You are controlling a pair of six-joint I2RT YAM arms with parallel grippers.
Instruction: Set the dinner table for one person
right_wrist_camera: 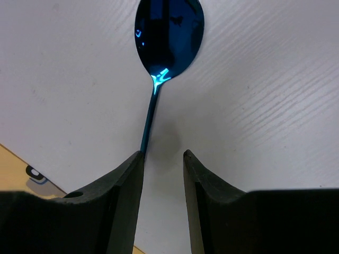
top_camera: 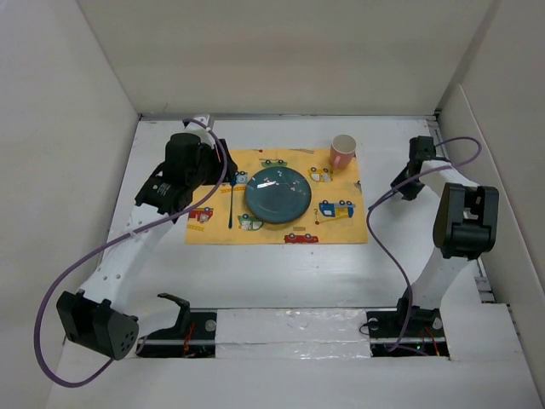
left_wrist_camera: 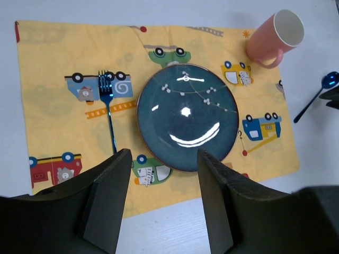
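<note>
You have the mat (top_camera: 341, 230) lying flat on the tabletop (top_camera: 255, 273), with the plate (top_camera: 278, 194) on it, about at its middle. Left of the plate, the fork (top_camera: 230, 204) lies on the mat just beside the rim, tines pointing away from the arm bases. Behind and right of the plate, the mug (top_camera: 343, 151) stands at the mat's far corner. Farther right of the plate, the spoon (left_wrist_camera: 312, 100) lies off the mat on bare tabletop.

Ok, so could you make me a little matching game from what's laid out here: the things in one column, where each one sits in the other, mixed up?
Things:
1. fork
2. plate
3. mug
4. spoon

Places:
A. on the bare white table, off the mat
B. middle of the mat
C. at the mat's far right corner
D. on the mat, just left of the plate

Pairs: 1-D, 2-B, 3-C, 4-A
</note>
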